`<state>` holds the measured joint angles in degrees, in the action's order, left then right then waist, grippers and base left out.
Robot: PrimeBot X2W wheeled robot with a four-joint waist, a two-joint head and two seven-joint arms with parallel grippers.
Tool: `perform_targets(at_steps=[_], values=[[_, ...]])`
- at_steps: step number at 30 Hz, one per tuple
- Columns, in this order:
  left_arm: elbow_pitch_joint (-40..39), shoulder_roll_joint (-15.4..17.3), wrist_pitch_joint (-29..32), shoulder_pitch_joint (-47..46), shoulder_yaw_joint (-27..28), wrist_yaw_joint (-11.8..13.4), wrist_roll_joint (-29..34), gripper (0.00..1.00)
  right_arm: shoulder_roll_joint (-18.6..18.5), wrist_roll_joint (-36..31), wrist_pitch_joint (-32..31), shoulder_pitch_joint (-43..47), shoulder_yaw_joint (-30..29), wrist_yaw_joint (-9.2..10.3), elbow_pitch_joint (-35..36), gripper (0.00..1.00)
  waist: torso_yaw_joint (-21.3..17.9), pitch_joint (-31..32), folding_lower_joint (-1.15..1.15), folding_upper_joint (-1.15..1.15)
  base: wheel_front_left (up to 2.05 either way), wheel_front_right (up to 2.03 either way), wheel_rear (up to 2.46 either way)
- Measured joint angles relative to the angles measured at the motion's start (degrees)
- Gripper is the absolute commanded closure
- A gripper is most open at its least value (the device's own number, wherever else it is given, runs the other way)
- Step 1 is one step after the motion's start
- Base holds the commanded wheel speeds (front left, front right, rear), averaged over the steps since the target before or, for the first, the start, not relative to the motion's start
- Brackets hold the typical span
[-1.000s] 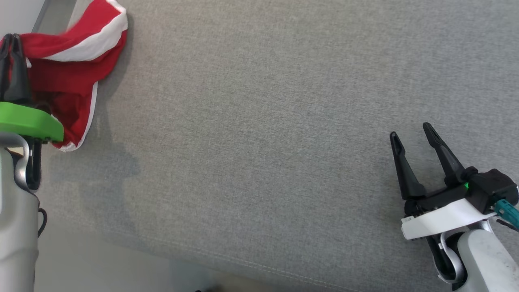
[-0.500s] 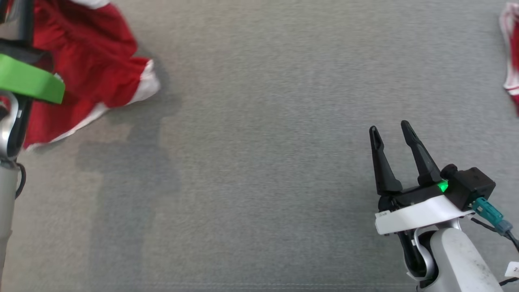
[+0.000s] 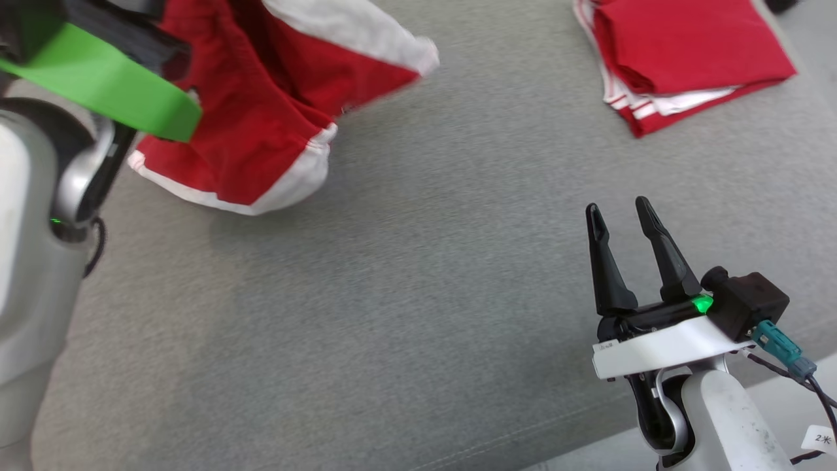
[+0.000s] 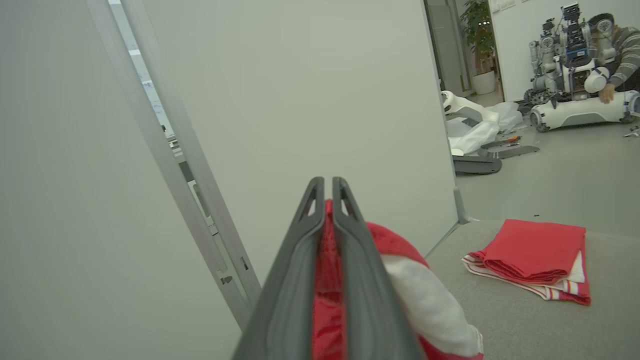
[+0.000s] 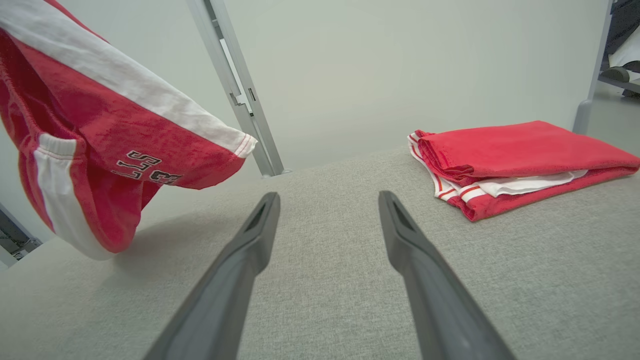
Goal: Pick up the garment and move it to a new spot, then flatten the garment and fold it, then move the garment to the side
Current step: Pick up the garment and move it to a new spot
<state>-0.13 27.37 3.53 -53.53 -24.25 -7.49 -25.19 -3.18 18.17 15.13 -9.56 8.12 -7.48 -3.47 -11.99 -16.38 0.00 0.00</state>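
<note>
I'm holding the left gripper (image 4: pixel 328 182) raised at the upper left, its 2 dark fingers pressing together with the garment (image 4: pixel 327 300) pinched between them. Its green wrist band (image 3: pixel 104 85) and pale forearm (image 3: pixel 26 294) are showing along the head view's left edge. I'm holding the right gripper (image 3: pixel 616 206) at the lower right, its 2 fingers spread apart and gripping nothing, pointing up that view above its white wrist collar (image 3: pixel 660 347).
</note>
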Motion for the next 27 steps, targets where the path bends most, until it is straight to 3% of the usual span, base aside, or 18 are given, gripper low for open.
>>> perform_targets(at_steps=[5,10,16,21,22,23,27], values=[[2.1,-1.5,1.5,0.8,-4.4,0.0,-2.0,1.00,0.2,0.3,0.0,0.6,-0.3,0.00,0.2,0.00,-4.7,0.5,0.00,0.00,0.00,0.00,0.00],[7.2,-2.0,2.8,8.1,-9.2,0.2,-2.1,1.00,0.2,0.5,0.0,0.8,-0.4,0.00,0.6,0.00,-6.8,-0.4,0.00,0.00,0.00,0.00,0.00],[17.1,-6.8,-2.5,13.7,-12.0,0.9,-2.6,1.00,0.2,0.2,0.0,0.4,-0.2,0.00,0.9,0.00,-6.4,-3.0,0.00,0.00,0.00,0.00,0.00],[26.3,-11.8,-7.9,13.7,-14.8,0.9,-1.9,1.00,-0.4,-0.3,0.0,-0.3,-0.1,0.00,1.0,0.00,-3.5,-4.7,0.00,0.00,0.00,0.00,0.00],[27.3,-12.6,-9.1,13.6,-15.1,0.9,-1.8,0.70,-0.6,-0.3,0.0,-0.4,0.0,0.00,0.9,0.00,-2.9,-4.8,0.00,0.00,0.00,0.00,0.00],[28.2,-13.7,-11.0,13.4,-15.3,0.9,-1.7,0.00,-0.9,-0.4,0.0,-0.6,0.0,0.00,0.9,0.00,-2.2,-5.0,0.00,0.00,0.00,0.00,0.00],[28.4,-16.4,-17.3,12.5,-15.1,1.5,0.4,0.00,-1.2,-0.6,0.0,-0.6,0.4,0.00,0.6,0.00,0.4,-4.8,0.00,0.00,0.00,0.00,0.00]])
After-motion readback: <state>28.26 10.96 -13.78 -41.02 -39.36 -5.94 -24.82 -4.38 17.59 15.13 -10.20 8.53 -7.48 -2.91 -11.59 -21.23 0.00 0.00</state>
